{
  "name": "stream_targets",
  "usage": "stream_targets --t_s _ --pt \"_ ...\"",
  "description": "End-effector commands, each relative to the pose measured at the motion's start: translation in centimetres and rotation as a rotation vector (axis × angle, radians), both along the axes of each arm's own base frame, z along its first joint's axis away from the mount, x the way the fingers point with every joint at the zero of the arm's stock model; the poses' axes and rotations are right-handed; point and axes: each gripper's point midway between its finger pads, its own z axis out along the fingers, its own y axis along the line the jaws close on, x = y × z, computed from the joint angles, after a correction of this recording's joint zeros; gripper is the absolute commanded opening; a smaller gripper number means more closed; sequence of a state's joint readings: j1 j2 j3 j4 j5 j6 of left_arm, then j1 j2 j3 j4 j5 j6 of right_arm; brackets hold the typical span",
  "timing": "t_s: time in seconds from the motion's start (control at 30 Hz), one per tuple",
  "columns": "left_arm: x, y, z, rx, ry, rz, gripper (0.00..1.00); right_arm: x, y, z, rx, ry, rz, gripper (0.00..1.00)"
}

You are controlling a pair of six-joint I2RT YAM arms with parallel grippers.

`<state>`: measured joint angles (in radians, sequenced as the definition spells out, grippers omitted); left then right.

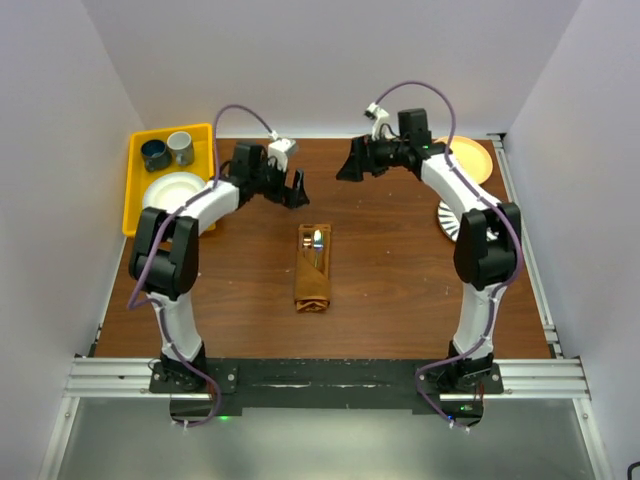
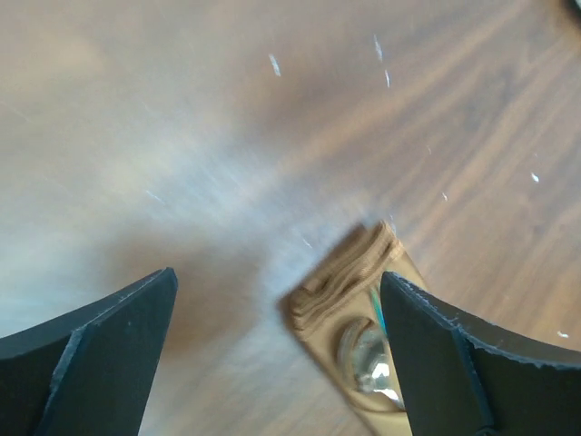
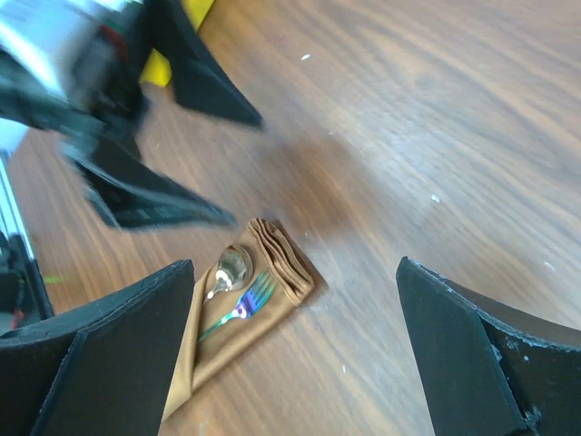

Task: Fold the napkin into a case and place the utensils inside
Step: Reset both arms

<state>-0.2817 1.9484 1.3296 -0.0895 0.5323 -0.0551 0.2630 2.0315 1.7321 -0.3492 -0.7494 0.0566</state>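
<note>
Though apart, case [image 1: 313,270] near left gripper [image 1: 296,191]

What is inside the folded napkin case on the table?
A spoon and a fork sit in the case, their heads poking out of its open end. The case covers their handles, so I cannot see whether anything else is tucked inside.

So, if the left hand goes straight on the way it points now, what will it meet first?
The left hand would probably meet the bare table first, just beside the end of the case; depth is unclear.
</note>
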Motion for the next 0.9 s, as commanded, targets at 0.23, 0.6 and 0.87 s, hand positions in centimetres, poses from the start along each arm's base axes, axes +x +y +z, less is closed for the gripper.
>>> stream_targets --t_s 0.23,0.6,0.87 --pt "0.0 7.9 14.9 -0.028 -0.229 -0.12 1.0 -2.6 -10.7 2.8 -0.162 0.018 -0.208 0.98" --pt "-7.9 16.0 9.1 0.16 -0.157 0.059 1.0 -10.4 -14.8 -3.4 -0.323 0.143 -0.189 0.98" --pt "-9.8 16.2 7.8 0.173 -0.129 0.083 1.0 -12.4 -15.0 -4.8 -0.324 0.174 -0.208 0.98"
